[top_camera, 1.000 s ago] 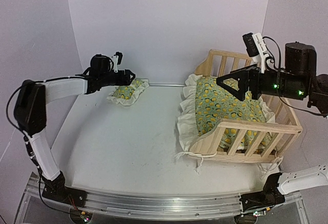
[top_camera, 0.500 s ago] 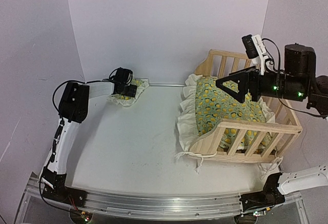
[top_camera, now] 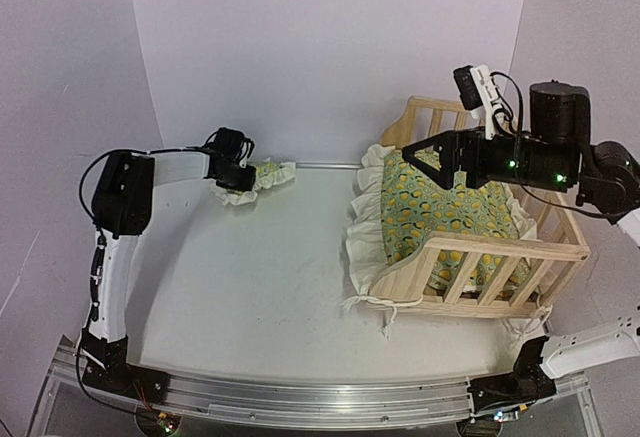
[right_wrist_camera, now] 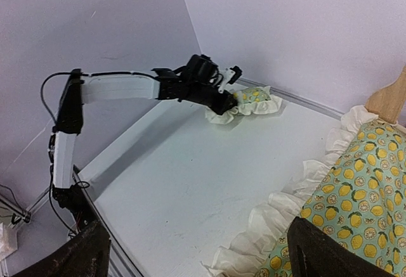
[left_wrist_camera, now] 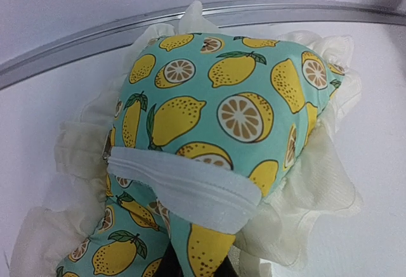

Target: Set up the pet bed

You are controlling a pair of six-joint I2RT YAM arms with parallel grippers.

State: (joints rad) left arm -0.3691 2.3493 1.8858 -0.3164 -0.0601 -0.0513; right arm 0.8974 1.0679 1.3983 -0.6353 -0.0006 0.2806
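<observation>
Pet bed (top_camera: 480, 257): long axis runs far-to-near, low side facing left.
Left gripper (top_camera: 238, 171): at pillow (left_wrist_camera: 222, 99), closed on it.
Right gripper (right_wrist_camera: 209, 242): spread wide, empty.

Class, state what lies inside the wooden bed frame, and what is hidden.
A lemon-print cushion fills the frame, its cream ruffle spilling over the low side. It covers the frame's floor, so that cannot be seen.

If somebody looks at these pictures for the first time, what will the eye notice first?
The lemon-print cushion spilling from the pale wooden bed frame on the right, with the open right gripper above it. Next, the small matching pillow far left by the back wall, with the left gripper at it.
</observation>
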